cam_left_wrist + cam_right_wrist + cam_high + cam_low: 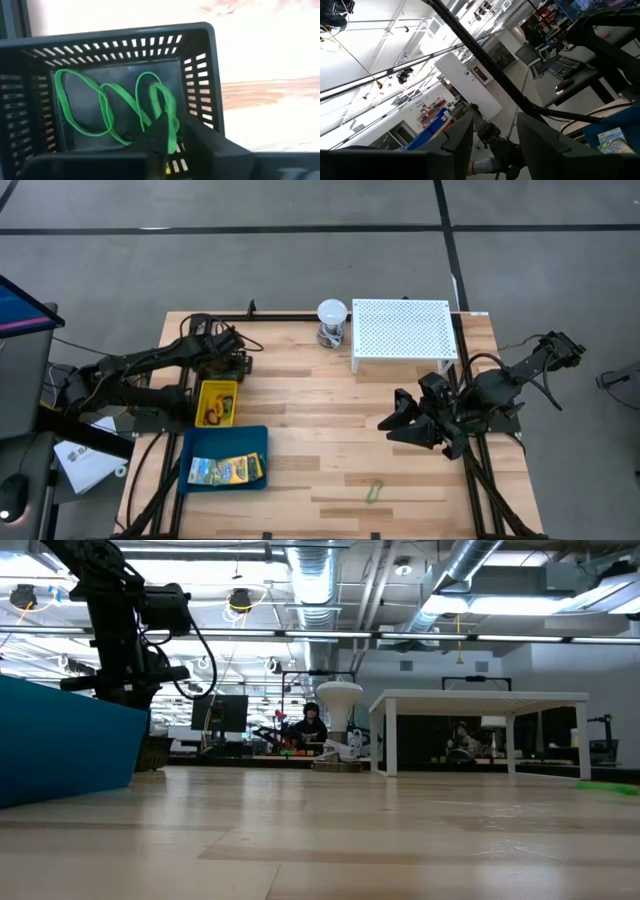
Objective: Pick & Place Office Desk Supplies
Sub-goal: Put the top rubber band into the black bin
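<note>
Over black mesh basket (125,95): left gripper (170,132) pinching green loop (165,107).

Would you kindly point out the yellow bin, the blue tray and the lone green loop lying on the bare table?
yellow bin (230,387): high view, on its far rim.
blue tray (254,437): high view, on bare floor near its far right corner.
green loop (374,493): high view, on the loop's band.

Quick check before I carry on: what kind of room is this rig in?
Probably a large open lab or workshop: exposed ceiling ducts, monitors and benches behind the wooden table, and a person seated at a far workstation.
</note>
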`<act>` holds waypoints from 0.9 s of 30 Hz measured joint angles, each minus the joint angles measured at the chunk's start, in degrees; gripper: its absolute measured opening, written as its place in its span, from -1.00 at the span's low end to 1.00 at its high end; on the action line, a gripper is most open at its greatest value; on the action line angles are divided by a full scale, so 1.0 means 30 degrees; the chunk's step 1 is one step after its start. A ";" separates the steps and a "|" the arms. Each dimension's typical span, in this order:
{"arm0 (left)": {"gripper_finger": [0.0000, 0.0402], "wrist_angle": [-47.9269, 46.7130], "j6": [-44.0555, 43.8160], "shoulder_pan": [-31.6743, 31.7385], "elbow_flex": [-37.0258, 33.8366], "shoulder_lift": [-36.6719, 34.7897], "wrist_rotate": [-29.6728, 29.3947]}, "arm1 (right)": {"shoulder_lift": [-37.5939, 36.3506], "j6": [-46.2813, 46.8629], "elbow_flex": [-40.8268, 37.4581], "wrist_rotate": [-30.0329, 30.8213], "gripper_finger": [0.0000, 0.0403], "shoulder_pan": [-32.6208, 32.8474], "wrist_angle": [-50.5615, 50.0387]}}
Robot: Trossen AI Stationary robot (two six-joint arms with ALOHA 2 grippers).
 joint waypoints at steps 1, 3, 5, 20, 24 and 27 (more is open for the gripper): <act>-0.68 0.0145 0.0249 0.0000 0.0000 0.0000 -0.0019 | 0.0000 0.0000 0.0000 0.0000 -0.27 0.0000 -0.0009; -0.54 0.0410 0.0622 0.0000 0.0001 0.0000 -0.0072 | 0.0000 0.0000 0.0000 0.0000 -0.27 0.0007 -0.0082; -0.39 0.0332 0.0662 -0.0007 0.0007 0.0000 -0.0406 | 0.0000 0.0000 0.0000 0.0000 -0.27 0.0007 -0.0138; -0.19 0.8230 0.1126 -0.4387 0.1950 -0.2305 0.2608 | -0.0831 0.5903 0.0021 0.6194 -0.27 -0.0328 -1.2685; -0.26 1.2654 0.0252 -0.7297 0.2127 -0.2710 0.0820 | -0.0222 1.3745 0.0007 0.5049 -0.27 0.0584 -2.2285; -0.29 1.5864 0.0119 -0.8905 0.2152 -0.2460 -0.0691 | 0.0707 1.8120 -0.0035 0.2824 -0.27 0.2153 -2.6808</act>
